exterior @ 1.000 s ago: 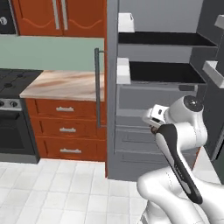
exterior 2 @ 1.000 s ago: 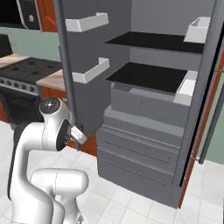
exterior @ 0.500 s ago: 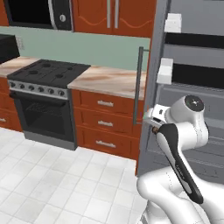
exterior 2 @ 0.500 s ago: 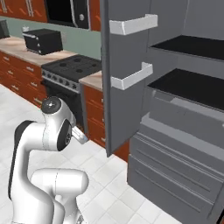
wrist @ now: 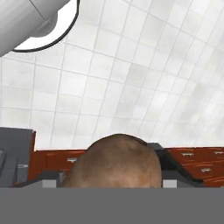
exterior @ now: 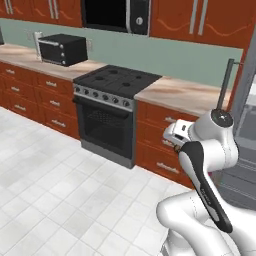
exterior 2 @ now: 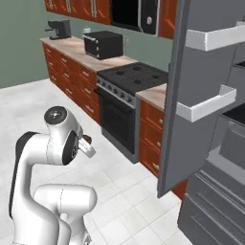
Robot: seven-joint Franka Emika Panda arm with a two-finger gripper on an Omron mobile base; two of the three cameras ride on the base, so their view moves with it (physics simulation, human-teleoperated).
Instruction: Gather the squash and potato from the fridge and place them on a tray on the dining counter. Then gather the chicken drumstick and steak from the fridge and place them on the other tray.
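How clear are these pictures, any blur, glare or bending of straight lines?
Left base view: evenly lit, slightly soft, faint sheen on the floor tiles. Right base view: same flat light, the fridge door edges sharp. Hand view: tile lines run straight, only fanning with perspective; the potato sits so close in the pincer that its mottled skin looks soft.

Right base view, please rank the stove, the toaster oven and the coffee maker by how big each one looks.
1. Stove, clearly the largest.
2. Toaster oven, on the wall counter behind it.
3. Coffee maker, smallest in the picture; it also stands farthest from the camera, so part of that gap may be distance rather than true size.
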